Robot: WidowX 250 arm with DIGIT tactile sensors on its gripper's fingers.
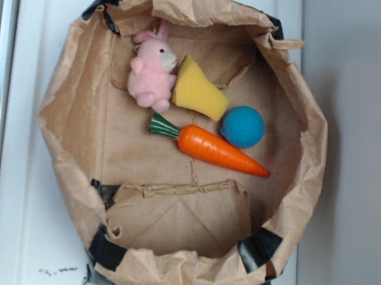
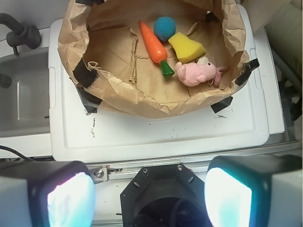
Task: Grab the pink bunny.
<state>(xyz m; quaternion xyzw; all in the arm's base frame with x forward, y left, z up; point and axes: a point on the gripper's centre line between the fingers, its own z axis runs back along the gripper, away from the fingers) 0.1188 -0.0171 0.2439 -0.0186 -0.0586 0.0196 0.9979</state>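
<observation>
My pincer (image 2: 149, 189) hangs spread wide and empty, well short of the paper bag (image 2: 118, 92), while the pink bunny (image 2: 196, 74) lies inside against the near-right wall, ahead and rightward, touching the yellow sponge (image 2: 187, 47).

White countertop (image 1: 21, 163) beside sink (image 2: 23, 94)

Black end effector (image 2: 149, 191), pale glowing fingers (image 2: 227, 196)
</observation>
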